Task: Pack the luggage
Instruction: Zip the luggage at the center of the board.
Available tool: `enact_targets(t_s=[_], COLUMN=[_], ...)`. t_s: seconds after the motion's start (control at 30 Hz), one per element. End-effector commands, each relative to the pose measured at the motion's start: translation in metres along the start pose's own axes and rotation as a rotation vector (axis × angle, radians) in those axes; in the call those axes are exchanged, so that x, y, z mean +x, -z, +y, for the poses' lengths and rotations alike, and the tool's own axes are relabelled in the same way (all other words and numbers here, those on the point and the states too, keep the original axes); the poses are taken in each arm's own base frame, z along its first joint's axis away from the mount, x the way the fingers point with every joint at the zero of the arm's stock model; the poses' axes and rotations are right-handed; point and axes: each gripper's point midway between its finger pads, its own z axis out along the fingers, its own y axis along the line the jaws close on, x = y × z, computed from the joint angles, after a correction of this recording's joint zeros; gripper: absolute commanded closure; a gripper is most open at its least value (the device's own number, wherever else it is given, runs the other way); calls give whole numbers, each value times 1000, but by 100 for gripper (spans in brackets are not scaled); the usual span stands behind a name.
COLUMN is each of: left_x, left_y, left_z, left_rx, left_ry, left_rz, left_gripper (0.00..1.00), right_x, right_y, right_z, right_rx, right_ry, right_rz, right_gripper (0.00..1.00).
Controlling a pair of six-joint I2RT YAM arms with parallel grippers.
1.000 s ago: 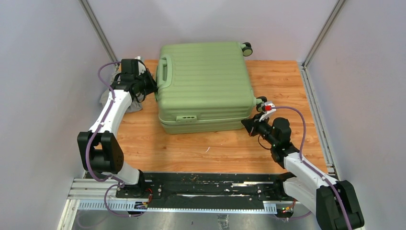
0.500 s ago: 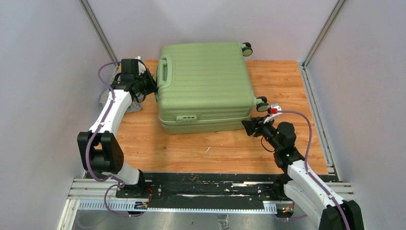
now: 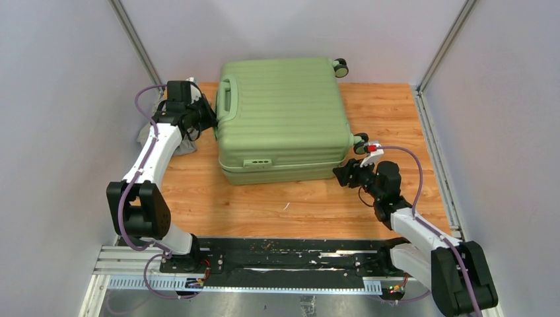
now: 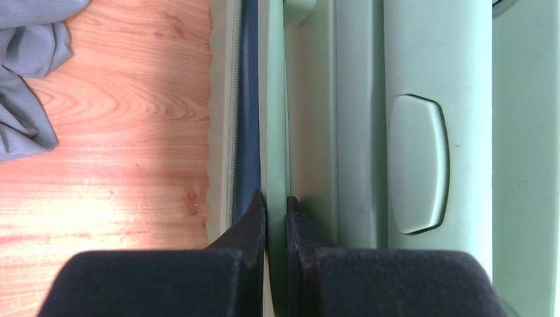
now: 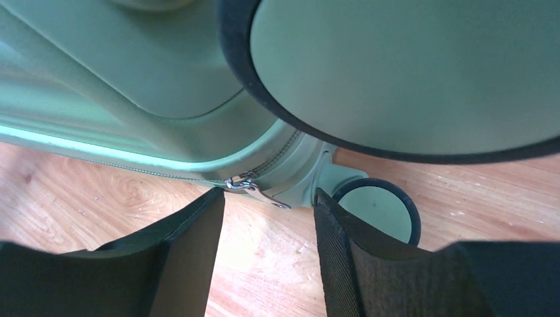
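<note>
The luggage (image 3: 284, 112) lies flat and closed on the wooden table (image 3: 396, 112). It covers the centre of the table and reaches the 12 o'clock edge, ribbed shell facing up.

**Luggage features, top view**
- Side handle (image 3: 226, 99): on the 9 o'clock face.
- Far wheel (image 3: 341, 67): at the 1 o'clock corner, past the table edge.
- Near wheel (image 3: 360, 142): at the 4 o'clock corner.
- Latch block (image 3: 259, 162): on the 6 o'clock face.

**Left gripper** (image 3: 209, 120)
- Position: against the luggage's 9 o'clock face, just below the side handle.
- State: in the left wrist view the left gripper (image 4: 276, 205) has its fingers almost together, astride a thin green part of the luggage.
- A thin pale strip shows in the slit between them. They pinch this strip.

**Right gripper** (image 3: 342, 175)
- Position: at the luggage's 4 o'clock corner, just beside the near wheel.
- State: in the right wrist view the right gripper (image 5: 269, 197) has its fingers apart.
- The metal zipper pull (image 5: 254, 188) lies in the gap between them, and neither pad is pressed on it.
- The near wheel fills the top right of this view. A second wheel (image 5: 376, 208) sits lower, beside the right-hand finger.

**Other items**
- Grey cloth (image 3: 148, 139): crumpled at the table's 9 o'clock edge, under the left arm and apart from the luggage.
</note>
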Motion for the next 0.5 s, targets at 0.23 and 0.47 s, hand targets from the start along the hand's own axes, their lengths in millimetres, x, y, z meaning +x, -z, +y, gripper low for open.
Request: enact_targets(t_s=[0.23,0.47], left_x=[-61,-61], left_y=[47,47], left_z=[-80,-79], left_rx=[289,288], left_ry=[-73,-74], left_rz=[-197,-196], left_gripper=[100,100], right_x=[-40,-52], right_y=[-12,-5], right_z=[15,27], right_rx=[-122,-179], right_ry=[58,79], right_rz=[-135,-177], right_gripper=[54,69])
